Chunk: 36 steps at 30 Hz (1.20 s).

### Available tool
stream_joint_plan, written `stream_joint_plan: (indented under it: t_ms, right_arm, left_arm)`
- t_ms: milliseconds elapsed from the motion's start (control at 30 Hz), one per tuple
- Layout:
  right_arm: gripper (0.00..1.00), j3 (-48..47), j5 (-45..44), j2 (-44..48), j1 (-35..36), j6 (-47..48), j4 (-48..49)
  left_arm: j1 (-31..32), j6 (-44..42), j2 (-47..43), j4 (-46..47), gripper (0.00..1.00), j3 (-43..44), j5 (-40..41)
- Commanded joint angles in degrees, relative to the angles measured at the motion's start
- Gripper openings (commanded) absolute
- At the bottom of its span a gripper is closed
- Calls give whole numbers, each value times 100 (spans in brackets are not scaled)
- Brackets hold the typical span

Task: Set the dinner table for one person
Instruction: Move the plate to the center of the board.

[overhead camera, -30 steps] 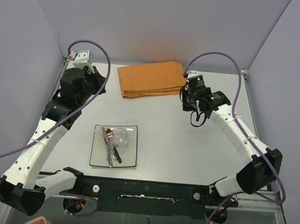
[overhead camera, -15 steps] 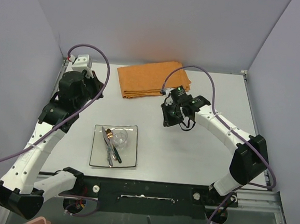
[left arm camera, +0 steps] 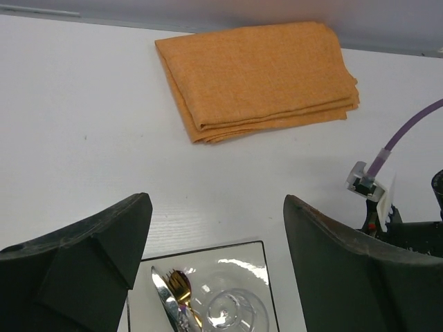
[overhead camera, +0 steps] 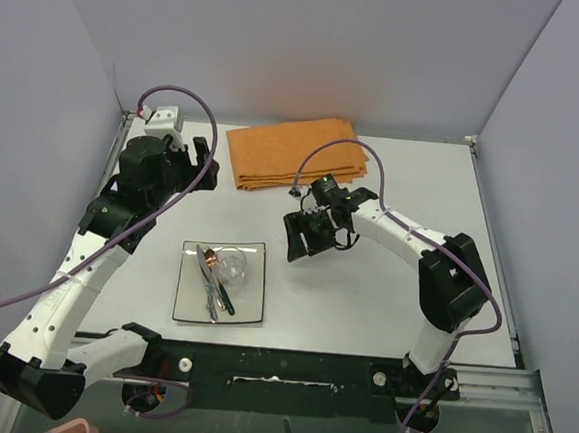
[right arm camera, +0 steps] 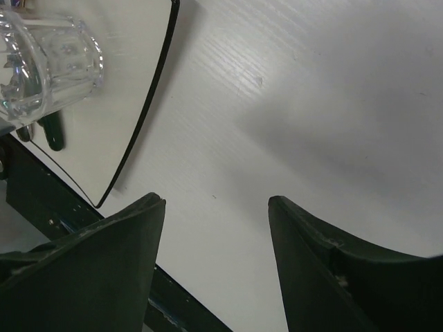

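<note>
Left wrist: matte table (left arm camera: 83, 104), folded orange cloth (left arm camera: 256, 76)

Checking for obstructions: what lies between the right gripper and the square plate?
Nothing: the top view shows only bare dinner table between the right gripper and the plate.

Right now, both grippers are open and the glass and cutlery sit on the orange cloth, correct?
No: the glass and cutlery sit on the square white plate, as the top external view shows. The left gripper and right gripper are indeed open.
</note>
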<state>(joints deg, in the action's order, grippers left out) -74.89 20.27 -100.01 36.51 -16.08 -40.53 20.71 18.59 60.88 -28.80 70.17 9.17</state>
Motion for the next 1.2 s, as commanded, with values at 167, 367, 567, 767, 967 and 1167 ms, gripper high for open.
stream_joint_plan:
  t_ms: [167,367,567,767,967,1167]
  right_arm:
    - [62,174,1473,-215,-11,-609,1836]
    - [61,1164,2234,-354,-284,-1878,4156]
    - [58,1838,2592,-986,-566,-3130,6454]
    - [54,1662,2633,-1423,-569,-3362,6814]
    - [53,1575,2632,-1685,-497,-3489,6985]
    - [51,1390,2572,-1897,-238,-3319,6670]
  left_arm:
    - [54,-166,-18,60,78,242,-1]
    - [89,-239,9,41,78,355,6]
    - [205,-352,84,-18,78,541,77]
    - [297,-417,142,-38,79,603,122]
    - [328,-468,185,-31,79,650,155]
    - [355,-523,174,-56,79,689,213]
